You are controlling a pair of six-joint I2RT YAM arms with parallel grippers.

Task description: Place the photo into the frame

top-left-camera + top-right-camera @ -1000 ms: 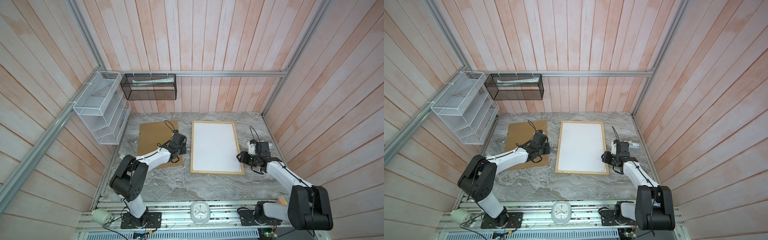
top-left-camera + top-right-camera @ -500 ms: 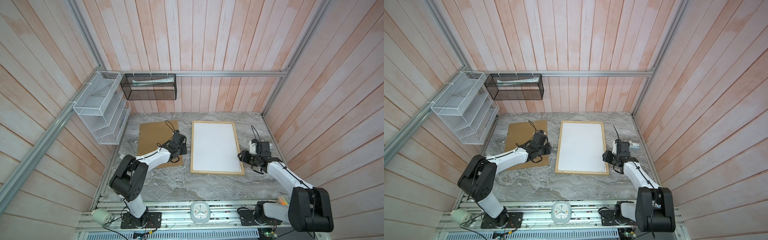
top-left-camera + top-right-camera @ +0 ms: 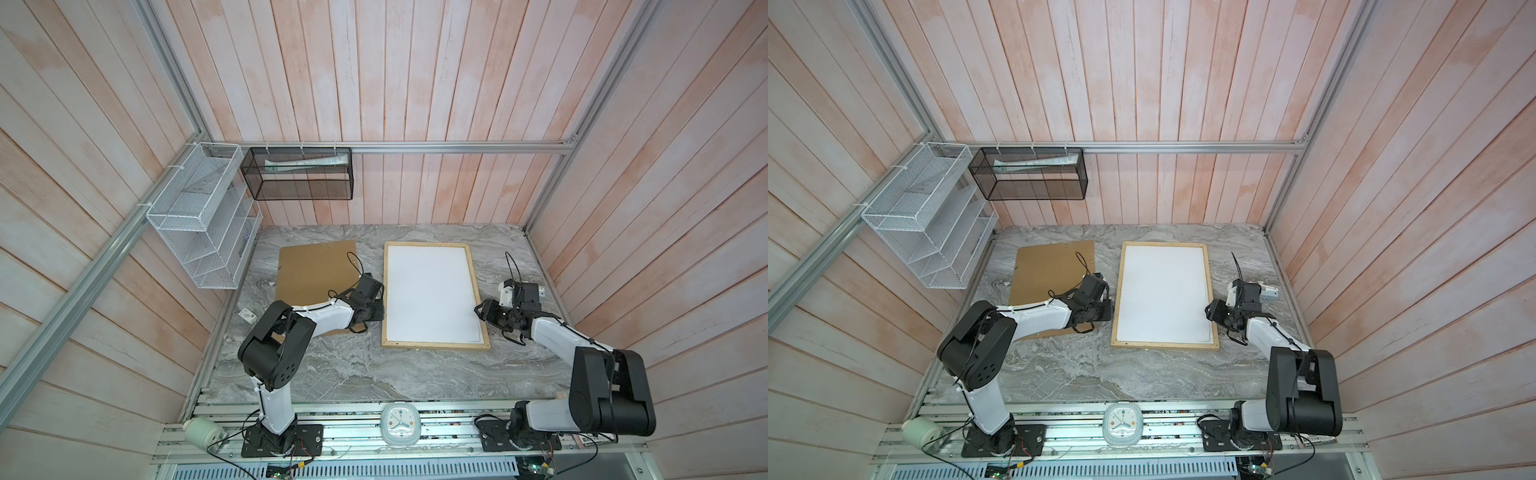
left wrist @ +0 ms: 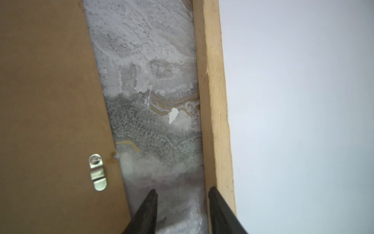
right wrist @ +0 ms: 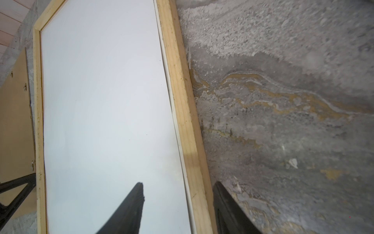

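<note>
The pale wood frame (image 3: 434, 345) (image 3: 1163, 345) lies flat on the marble table. A plain white sheet (image 3: 430, 291) (image 3: 1163, 291) fills it. No printed side shows, so I cannot tell whether that sheet is the photo. My left gripper (image 3: 375, 311) (image 4: 182, 192) is open and low over the bare strip of table beside the frame's left rail (image 4: 214, 101). One of its fingers rests against that rail. My right gripper (image 3: 482, 311) (image 5: 178, 184) is open astride the right rail (image 5: 180, 91), one finger over the white sheet (image 5: 101, 101) and one outside it.
A brown backing board (image 3: 316, 270) (image 4: 50, 101) with a metal hanger (image 4: 98, 172) lies left of the frame, under my left arm. A white wire rack (image 3: 199, 216) and a black mesh basket (image 3: 297, 172) hang on the walls. A clock (image 3: 401, 424) sits at the front edge.
My right gripper's jaws have widened a little. My right arm has stayed almost where it was at the frame's right rail, and my left arm has come down and right to the left rail.
</note>
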